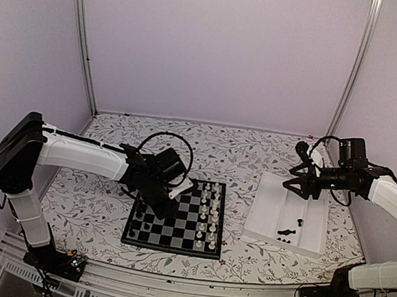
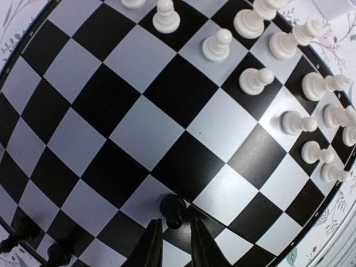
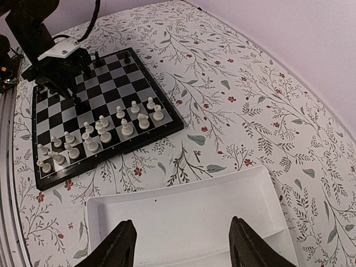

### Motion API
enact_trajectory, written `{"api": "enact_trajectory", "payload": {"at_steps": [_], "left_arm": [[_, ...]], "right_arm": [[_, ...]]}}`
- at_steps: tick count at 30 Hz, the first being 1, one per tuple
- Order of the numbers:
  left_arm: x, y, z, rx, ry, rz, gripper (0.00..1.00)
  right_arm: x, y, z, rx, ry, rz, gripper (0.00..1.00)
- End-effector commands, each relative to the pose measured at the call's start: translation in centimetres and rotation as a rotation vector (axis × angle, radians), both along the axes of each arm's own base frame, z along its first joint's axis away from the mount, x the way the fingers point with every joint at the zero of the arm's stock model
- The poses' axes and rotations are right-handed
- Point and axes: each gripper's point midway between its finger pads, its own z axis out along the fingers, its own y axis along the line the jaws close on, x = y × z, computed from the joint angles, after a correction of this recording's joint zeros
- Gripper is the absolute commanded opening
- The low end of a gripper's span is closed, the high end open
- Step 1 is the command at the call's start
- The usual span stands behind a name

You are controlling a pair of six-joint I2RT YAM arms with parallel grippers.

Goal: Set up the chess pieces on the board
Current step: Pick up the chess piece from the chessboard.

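The board [image 1: 178, 227] lies in the middle of the table, with white pieces [image 1: 208, 215] on its right columns and a few black pieces [image 1: 137, 216] at its left edge. My left gripper [image 1: 170, 198] hovers low over the board. In the left wrist view its jaws [image 2: 176, 223] stand narrowly apart, with the head of an upright black pawn [image 2: 173, 210] between the tips and a gap on each side. Two more black pieces [image 2: 19, 235] stand at the board's corner. My right gripper [image 3: 182, 223] is part open and empty above the white tray [image 3: 183, 214].
The white tray [image 1: 279, 202] sits right of the board and holds a few loose black pieces [image 1: 286, 234] near its front end. A floral cloth covers the table. Walls and metal posts close in the back and sides.
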Motion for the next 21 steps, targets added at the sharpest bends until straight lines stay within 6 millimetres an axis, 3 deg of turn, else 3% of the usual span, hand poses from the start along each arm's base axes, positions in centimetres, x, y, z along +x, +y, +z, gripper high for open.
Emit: {"api": "enact_trajectory", "payload": {"at_steps": [1, 12, 17, 21], "left_arm": [[0.9, -1.3, 0.6, -0.026, -0.044, 0.008, 0.20], [0.7, -0.7, 1.3, -0.024, -0.045, 0.020, 0.08], [0.0, 1.6, 2.9, -0.010, -0.063, 0.073, 0.08], [-1.0, 3.7, 3.0, 0.008, -0.062, 0.106, 0.08]], "right_arm": [[0.0, 0.2, -0.2, 0.012, 0.003, 0.013, 0.60], [-0.1, 0.3, -0.9, 0.006, 0.024, 0.024, 0.60], [-0.1, 0.3, -0.8, 0.008, 0.025, 0.026, 0.60], [-0.1, 0.3, -0.8, 0.007, 0.025, 0.027, 0.60]]}}
